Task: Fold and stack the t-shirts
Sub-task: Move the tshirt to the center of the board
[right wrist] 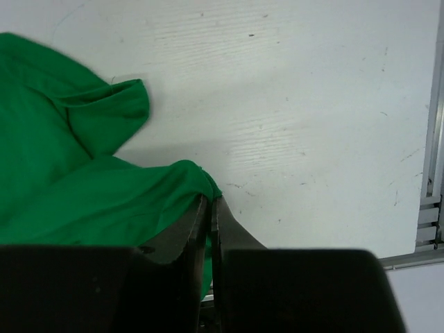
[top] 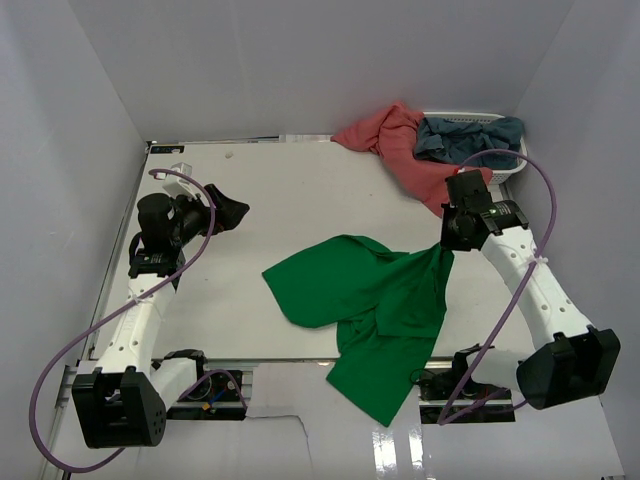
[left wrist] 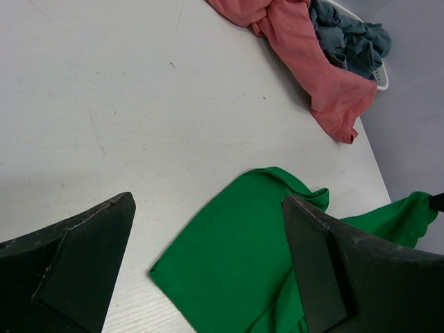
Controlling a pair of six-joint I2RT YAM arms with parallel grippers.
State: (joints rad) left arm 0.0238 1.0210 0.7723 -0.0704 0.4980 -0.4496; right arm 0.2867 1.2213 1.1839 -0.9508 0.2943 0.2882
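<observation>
The bright green t-shirt (top: 365, 300) lies crumpled on the matte white table (top: 280, 190), right of centre; its soft cloth is spread in broad, smooth lobes with a few rolled folds, and its lower part drapes over the table's near edge. The right gripper (top: 445, 247) sits at the shirt's raised right corner; in the right wrist view its two dark fingers are pressed together on a puckered edge of the green cloth (right wrist: 62, 173) — a tight pinch (right wrist: 210, 202), with the fabric rising to a small peak at the tips.

The left gripper (top: 225, 212) hovers over bare table on the left, well apart from the shirt; its blunt black wedge-shaped fingers (left wrist: 69, 257) are spread wide, holding nothing.

At the far right corner the salmon-pink t-shirt (top: 400, 150) trails in a long, twisted rope from the white slatted plastic basket (top: 508, 170) onto the table; the dusty grey-blue t-shirt (top: 465, 135) is bunched inside the basket, just beside the pink one and touching it — neither is folded.
</observation>
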